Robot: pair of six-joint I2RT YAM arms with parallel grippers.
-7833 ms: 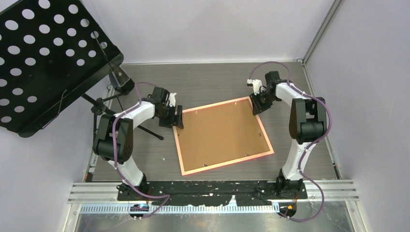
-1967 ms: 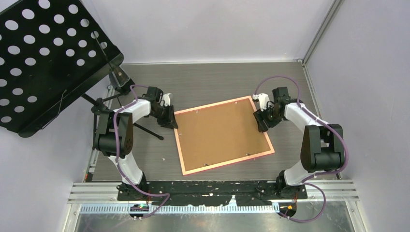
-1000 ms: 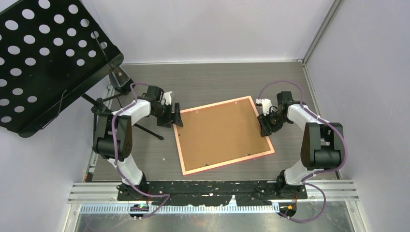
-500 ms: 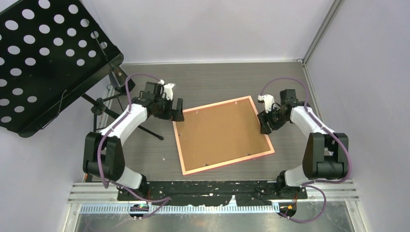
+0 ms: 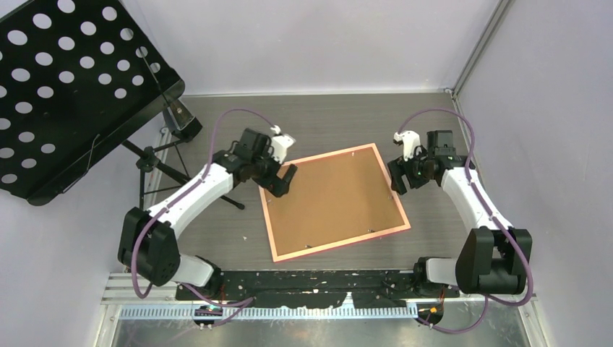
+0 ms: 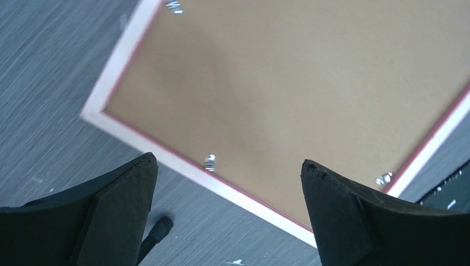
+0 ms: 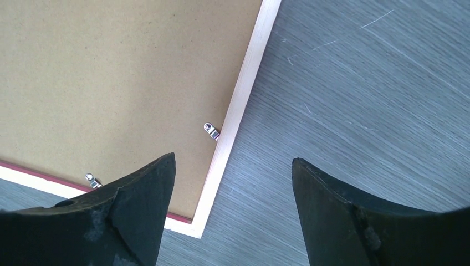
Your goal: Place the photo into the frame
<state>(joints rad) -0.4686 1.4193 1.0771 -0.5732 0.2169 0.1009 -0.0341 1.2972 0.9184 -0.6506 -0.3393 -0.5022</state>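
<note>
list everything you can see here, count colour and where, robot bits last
frame: one, pink-orange rim, brown board back facing up, lying flat and askew mid-table
clips: several, small, silver, along the inside of the frame's rim
music stand: one, black, perforated, on a tripod at the far left
table: one, grey wood grain, under the frame
rail: one, silver metal, near edge at the arm bases
left arm: one, white and black, purple cable, left side
right arm: one, white and black, purple cable, right side
left gripper: one, black, open, empty, over the frame's left edge
right gripper: one, black, open, empty, over the frame's right edge
</note>
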